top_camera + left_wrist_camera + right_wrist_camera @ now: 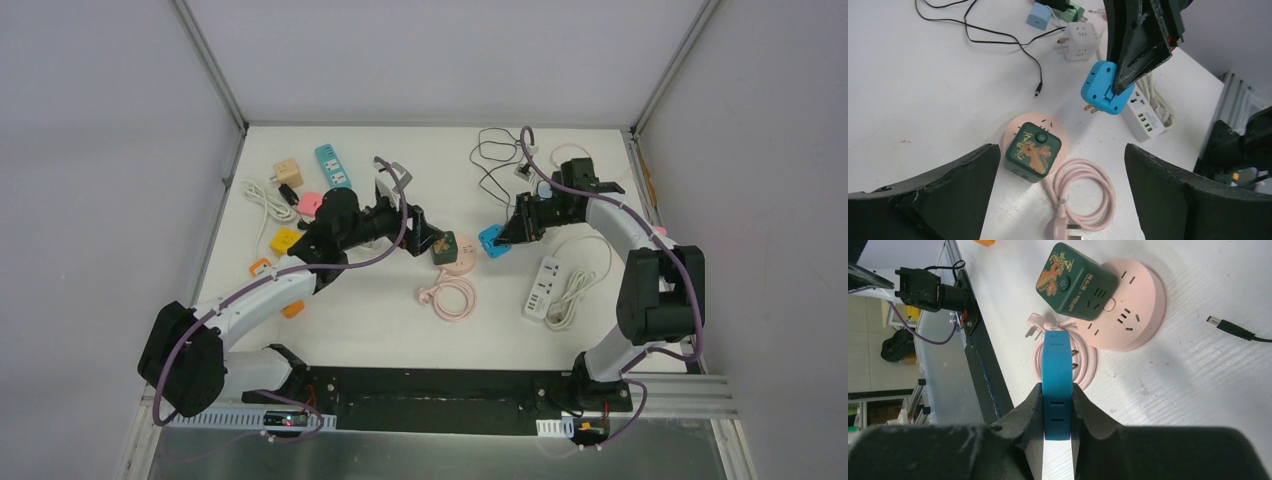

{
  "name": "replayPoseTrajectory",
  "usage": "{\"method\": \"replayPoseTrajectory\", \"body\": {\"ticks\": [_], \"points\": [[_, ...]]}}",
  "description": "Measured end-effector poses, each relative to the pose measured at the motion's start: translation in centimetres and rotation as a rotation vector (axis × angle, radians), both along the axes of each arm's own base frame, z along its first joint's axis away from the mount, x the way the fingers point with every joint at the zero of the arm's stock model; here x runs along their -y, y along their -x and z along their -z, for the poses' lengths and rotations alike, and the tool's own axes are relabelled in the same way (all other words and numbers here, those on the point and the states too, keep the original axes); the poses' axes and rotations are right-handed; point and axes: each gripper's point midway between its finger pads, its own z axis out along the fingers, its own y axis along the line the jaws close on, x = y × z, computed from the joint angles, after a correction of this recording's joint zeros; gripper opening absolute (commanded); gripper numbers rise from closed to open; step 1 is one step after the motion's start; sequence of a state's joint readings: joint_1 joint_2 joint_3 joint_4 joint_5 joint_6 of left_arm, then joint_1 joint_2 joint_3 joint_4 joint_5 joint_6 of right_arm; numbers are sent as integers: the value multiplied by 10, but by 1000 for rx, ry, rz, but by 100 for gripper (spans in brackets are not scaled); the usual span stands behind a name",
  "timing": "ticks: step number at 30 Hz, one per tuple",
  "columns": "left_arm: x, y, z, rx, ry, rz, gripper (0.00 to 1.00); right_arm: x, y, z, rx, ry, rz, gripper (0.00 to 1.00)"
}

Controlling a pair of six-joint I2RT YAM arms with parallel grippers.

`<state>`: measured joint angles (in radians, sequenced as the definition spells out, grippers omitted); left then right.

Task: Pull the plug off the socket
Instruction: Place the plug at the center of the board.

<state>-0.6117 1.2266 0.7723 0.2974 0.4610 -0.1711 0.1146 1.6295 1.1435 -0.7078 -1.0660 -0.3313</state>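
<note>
A round pink socket [464,264] lies mid-table with a dark green cube adapter [444,247] plugged into its left part. My right gripper [510,232] is shut on a blue plug [493,241] and holds it in the air just right of the socket, apart from it. In the left wrist view the blue plug [1105,87] hangs with its bare prongs free above the table. In the right wrist view my fingers [1034,405] clamp the plug [1057,365] on both sides. My left gripper [420,235] is open and empty, its jaws spread wide beside the green cube [1035,151].
The socket's pink cable [450,297] coils in front of it. A white power strip [542,287] with its cord lies to the right. Black cables [495,165] and small adapters sit at the back. Coloured adapters [285,240], a teal strip [333,165] and a white cable [262,200] lie at the left.
</note>
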Motion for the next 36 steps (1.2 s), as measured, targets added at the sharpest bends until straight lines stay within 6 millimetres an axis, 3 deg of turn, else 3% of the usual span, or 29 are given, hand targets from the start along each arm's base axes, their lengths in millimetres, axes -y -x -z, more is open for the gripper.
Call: {"method": "replayPoseTrajectory", "body": {"ticks": [5, 13, 22, 29, 31, 36], "points": [[2, 13, -9, -47, 101, 32, 98, -1, 10, -6, 40, -4, -71, 0], [5, 32, 1, -147, 203, 85, 94, -12, 34, -15, 95, -5, -221, 0], [18, 47, -17, -168, 329, 155, 86, -29, 61, -14, 90, -7, -371, 0], [45, 60, 9, -244, 309, 214, 76, -33, 70, -13, 67, -20, -430, 0], [50, 61, 19, -266, 295, 224, 67, -33, 72, -15, 65, -31, -444, 0], [62, 62, 39, -317, 261, 264, 58, -34, 78, -23, 63, -63, -477, 0]]}}
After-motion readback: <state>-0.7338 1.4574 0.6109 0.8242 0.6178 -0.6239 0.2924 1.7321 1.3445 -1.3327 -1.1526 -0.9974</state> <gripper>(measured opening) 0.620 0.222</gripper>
